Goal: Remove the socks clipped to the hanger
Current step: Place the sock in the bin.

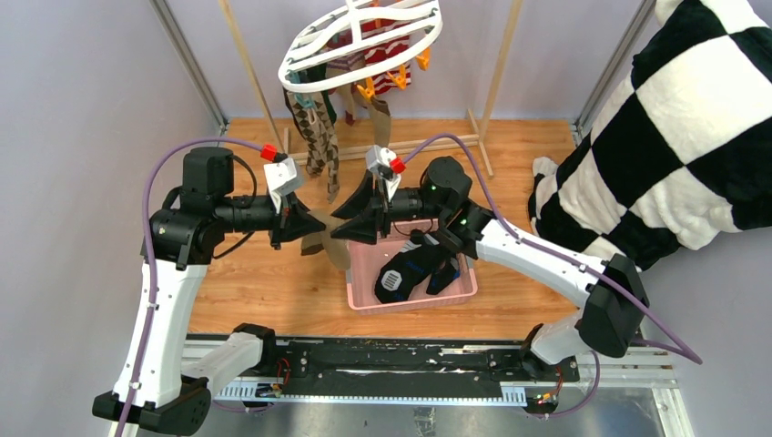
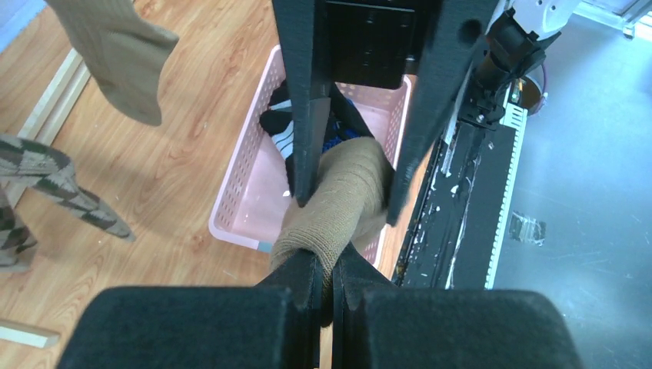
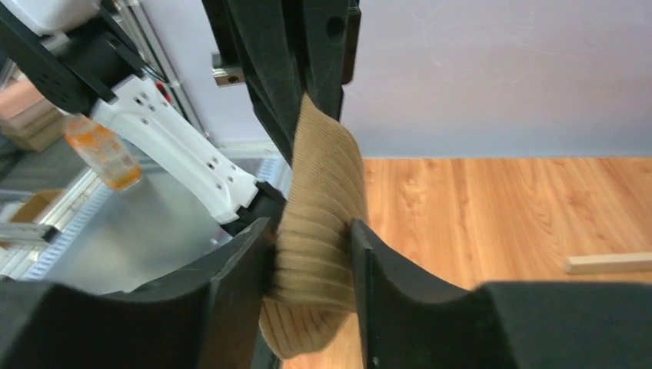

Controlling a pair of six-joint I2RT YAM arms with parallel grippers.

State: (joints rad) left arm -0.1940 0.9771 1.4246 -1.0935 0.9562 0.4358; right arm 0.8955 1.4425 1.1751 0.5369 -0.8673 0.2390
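Left jaws pinching tan sock point(image 2: 342, 196), right jaws still open around same sock, above pink basket point(image 2: 244, 150), hanger point(image 1: 293, 73) behind.

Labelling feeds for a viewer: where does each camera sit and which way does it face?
Top external: above, behind the bases, looking down on hanger, pink basket, both arms.
Left wrist: on the left arm, looks past the left gripper down into the basket.
Right wrist: on the right arm, looks past the right gripper level towards the wall.
Shared: the tan sock, in both wrist views.
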